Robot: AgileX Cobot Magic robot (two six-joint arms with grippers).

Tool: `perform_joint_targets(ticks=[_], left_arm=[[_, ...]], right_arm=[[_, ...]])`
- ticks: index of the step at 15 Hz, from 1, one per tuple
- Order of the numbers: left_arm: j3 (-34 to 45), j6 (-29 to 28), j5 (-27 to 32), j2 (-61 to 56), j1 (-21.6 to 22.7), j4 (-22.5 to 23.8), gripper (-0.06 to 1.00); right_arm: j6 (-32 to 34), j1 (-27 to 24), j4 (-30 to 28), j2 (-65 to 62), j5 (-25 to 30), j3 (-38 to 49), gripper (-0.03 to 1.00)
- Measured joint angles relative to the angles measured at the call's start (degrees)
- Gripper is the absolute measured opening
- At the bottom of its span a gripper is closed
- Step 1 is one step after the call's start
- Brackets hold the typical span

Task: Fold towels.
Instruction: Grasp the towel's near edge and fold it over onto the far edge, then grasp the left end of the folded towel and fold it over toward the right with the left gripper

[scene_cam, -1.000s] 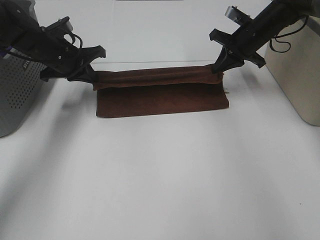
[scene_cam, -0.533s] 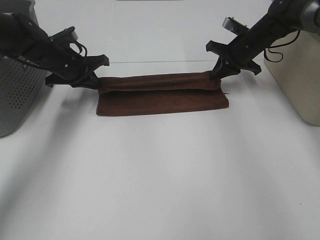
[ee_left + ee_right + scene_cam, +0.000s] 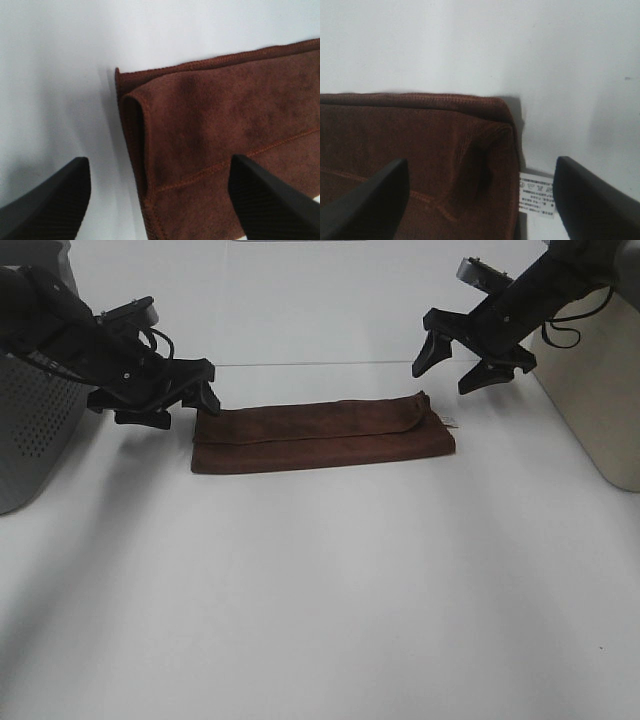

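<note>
Both the left gripper (image 3: 190,412) and right gripper (image 3: 442,380) hover, fingers spread and empty, at opposite ends of the folded towel (image 3: 320,430). Only the right wrist view shows print on its white tag (image 3: 537,195).

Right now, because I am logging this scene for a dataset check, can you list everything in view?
towel: one, dark reddish-brown, folded into a long strip, lying flat mid-table
tag: one, white, printed, at the towel's right end
table: one, white, under everything
perforated bin: one, grey, left edge of the high view
box: one, beige, right edge of the high view
left tool: one, black, open, at the towel's left end, holding nothing
right tool: one, black, open, above the towel's right end, holding nothing
</note>
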Motion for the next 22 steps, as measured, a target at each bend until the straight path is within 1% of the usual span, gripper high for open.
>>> perform_joint_targets(ticks=[2,3,5,7,9,10,11,13,14,15,17,20,21,22], left_arm=[[0.0,-1.9,1.3,-0.5,0.1,0.1,0.76],[0.0,-3.3,1.7,-0.6,0.3,0.3,0.77],[0.0,-6.5,1.8,-0.3,0.5,0.4,0.77],[-0.3,-7.6,2.2,1.0,0.9,0.3,0.77],[-1.7,-7.9,3.5,3.1,0.9,-1.5,0.76],[-3.0,-8.0,3.7,4.1,0.9,-3.7,0.75],[-4.0,-8.0,4.2,5.0,0.9,-4.9,0.74],[-6.5,-8.0,6.4,6.7,0.9,-7.6,0.73],[-7.4,-8.0,7.7,7.4,0.9,-8.8,0.71],[-7.7,-8.0,8.2,7.7,0.9,-9.1,0.67],[-7.8,-8.0,8.7,8.1,0.9,-8.9,0.52],[-7.8,-8.1,9.1,8.7,0.9,-7.0,0.17],[-7.8,-8.1,9.2,8.7,0.9,-6.5,0.08],[-7.8,-8.1,9.2,8.7,0.9,-6.4,0.04]], right_arm=[[0.0,0.0,-0.2,-1.1,1.9,0.0,0.77],[0.0,0.0,-0.3,-1.2,3.4,0.0,0.77],[0.0,0.0,-1.8,-1.2,5.4,0.0,0.77],[0.0,0.0,-2.8,-1.2,5.9,0.0,0.77],[0.0,0.0,-3.3,-1.2,6.2,0.0,0.77],[0.0,0.0,-3.4,-1.2,6.2,0.0,0.77],[0.0,0.0,-3.4,-1.2,6.2,0.0,0.77],[0.0,0.0,-3.4,-1.2,6.2,0.0,0.77],[0.0,0.0,-3.4,-1.2,6.2,0.0,0.77],[0.0,0.0,-3.4,-1.2,6.1,0.0,0.77],[0.0,0.0,-3.4,-1.2,6.1,0.0,0.77],[0.0,0.0,-3.4,-1.2,6.1,0.0,0.77],[0.0,0.0,-3.4,-1.2,6.1,0.0,0.77],[0.0,0.0,-3.4,-1.2,6.1,0.0,0.77]])
